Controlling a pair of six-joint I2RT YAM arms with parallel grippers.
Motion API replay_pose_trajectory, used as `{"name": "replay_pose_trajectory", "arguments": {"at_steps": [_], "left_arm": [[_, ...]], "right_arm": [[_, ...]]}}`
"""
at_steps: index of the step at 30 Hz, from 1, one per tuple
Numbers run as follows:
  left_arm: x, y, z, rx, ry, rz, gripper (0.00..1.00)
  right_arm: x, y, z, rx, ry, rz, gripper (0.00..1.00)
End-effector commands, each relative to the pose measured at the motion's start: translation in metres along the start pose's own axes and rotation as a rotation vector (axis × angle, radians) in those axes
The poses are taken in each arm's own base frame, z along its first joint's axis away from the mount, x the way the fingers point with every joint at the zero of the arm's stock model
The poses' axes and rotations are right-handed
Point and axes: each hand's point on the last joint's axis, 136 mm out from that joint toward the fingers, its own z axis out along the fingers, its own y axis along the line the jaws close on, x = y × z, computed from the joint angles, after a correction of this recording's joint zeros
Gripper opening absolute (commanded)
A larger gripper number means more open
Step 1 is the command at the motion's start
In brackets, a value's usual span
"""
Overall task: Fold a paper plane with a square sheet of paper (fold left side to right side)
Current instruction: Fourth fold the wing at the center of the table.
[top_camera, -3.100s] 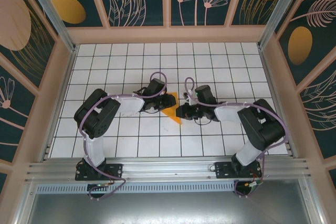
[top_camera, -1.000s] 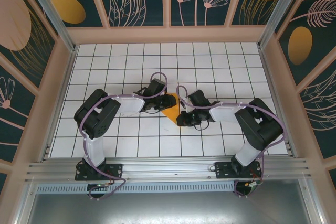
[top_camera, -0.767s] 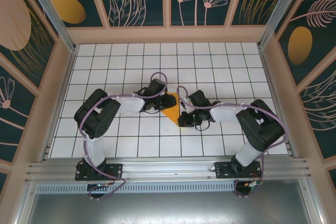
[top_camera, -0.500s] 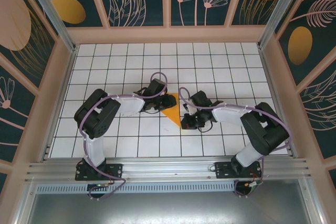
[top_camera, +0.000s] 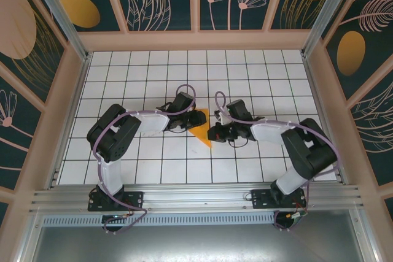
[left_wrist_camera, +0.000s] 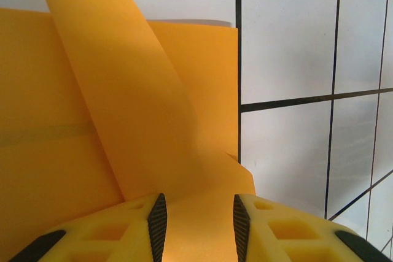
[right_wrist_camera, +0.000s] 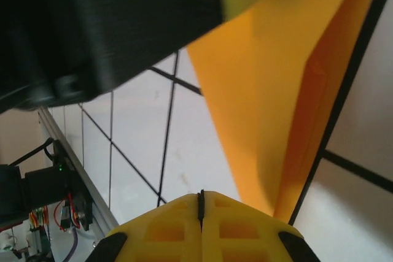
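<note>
Mid-fold: the thin bright orange paper sheet (top_camera: 199,129) lies at the centre of the white gridded worktop (top_camera: 258,72). The left end effector (left_wrist_camera: 198,213), jaws apart, straddles a curled flap, apparently pinning it. The right end effector (right_wrist_camera: 201,204), closed and empty, sits at the sheet's edge, probably to press the crease.

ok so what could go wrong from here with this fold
1. The left gripper has its jaws apart with a curled flap of the orange paper sheet between them, so the unclamped flap may spring back flat.
2. The right gripper is shut beside the sheet's edge; a sweep from there might shove the sheet and skew the crease.
3. From above, the two grippers sit close together, so they might bump.
</note>
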Motion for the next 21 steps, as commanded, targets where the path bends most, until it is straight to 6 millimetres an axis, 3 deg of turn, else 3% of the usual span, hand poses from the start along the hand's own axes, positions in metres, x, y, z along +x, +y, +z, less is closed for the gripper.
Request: {"name": "replay_pose_trajectory", "arguments": {"at_steps": [1, 12, 17, 21], "left_arm": [[0.01, 0.025, 0.003, -0.093, 0.029, -0.002, 0.38], [-0.002, 0.01, -0.006, -0.065, -0.002, 0.021, 0.4], [-0.023, -0.028, -0.029, 0.054, -0.08, 0.083, 0.45], [-0.022, -0.055, -0.044, 0.185, -0.091, 0.124, 0.45]], "right_arm": [[-0.015, 0.0, 0.009, -0.011, -0.024, -0.003, 0.04], [0.013, -0.049, 0.015, 0.159, 0.035, 0.076, 0.03], [0.029, -0.066, 0.015, 0.21, 0.069, 0.104, 0.0], [0.035, -0.073, 0.016, 0.229, 0.086, 0.111, 0.0]]}}
